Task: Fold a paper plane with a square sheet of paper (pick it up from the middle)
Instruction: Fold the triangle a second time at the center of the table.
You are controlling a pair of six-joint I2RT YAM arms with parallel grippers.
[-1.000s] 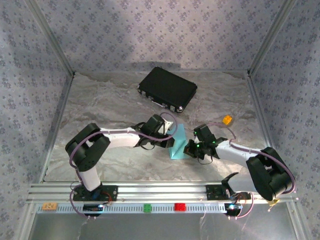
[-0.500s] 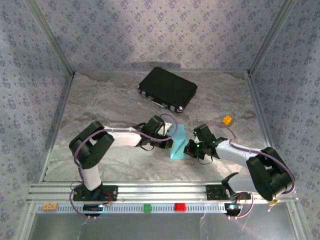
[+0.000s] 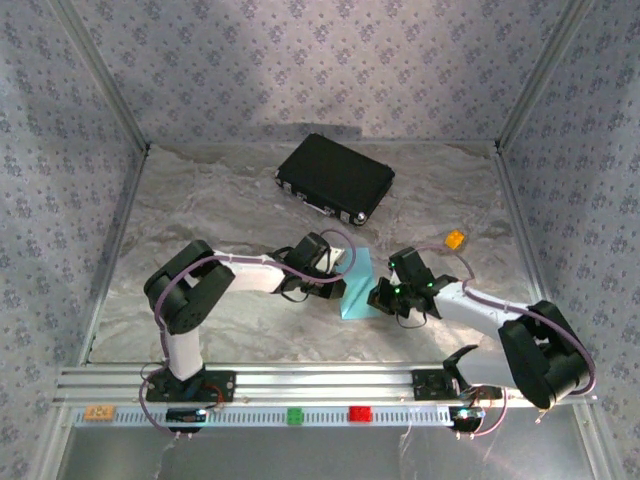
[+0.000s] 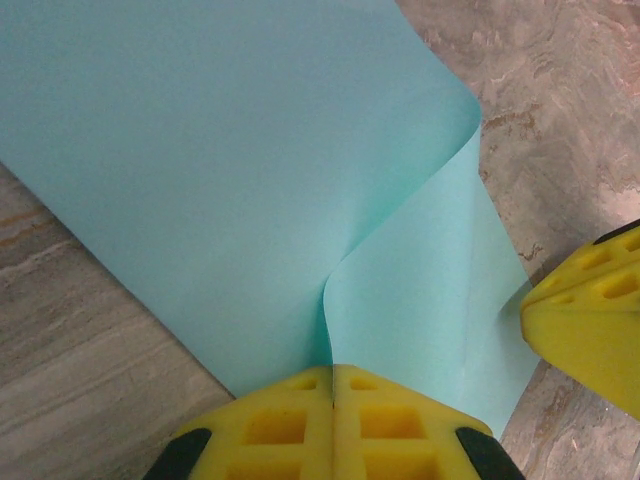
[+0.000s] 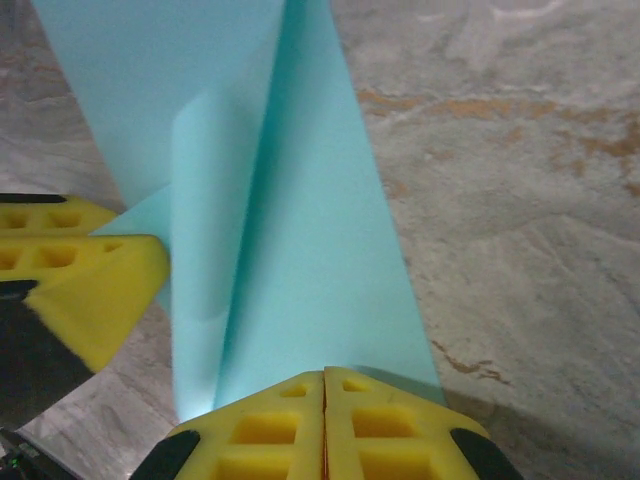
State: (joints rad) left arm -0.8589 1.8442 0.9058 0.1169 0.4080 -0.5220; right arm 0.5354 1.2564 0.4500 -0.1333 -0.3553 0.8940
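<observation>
Wrist views show left jaws pinching and right jaws just over the curled square sheet of paper [image 4: 230,170]; overhead adds a black case [image 3: 335,178] far behind, an orange block [image 3: 454,239] right.

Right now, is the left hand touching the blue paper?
Touching. Left wrist view: the left hand is shut on the blue paper's edge.

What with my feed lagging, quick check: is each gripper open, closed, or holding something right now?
Left gripper: closed, pinching an edge of the blue paper sheet.
Right gripper: nearly closed, holding nothing.
</observation>
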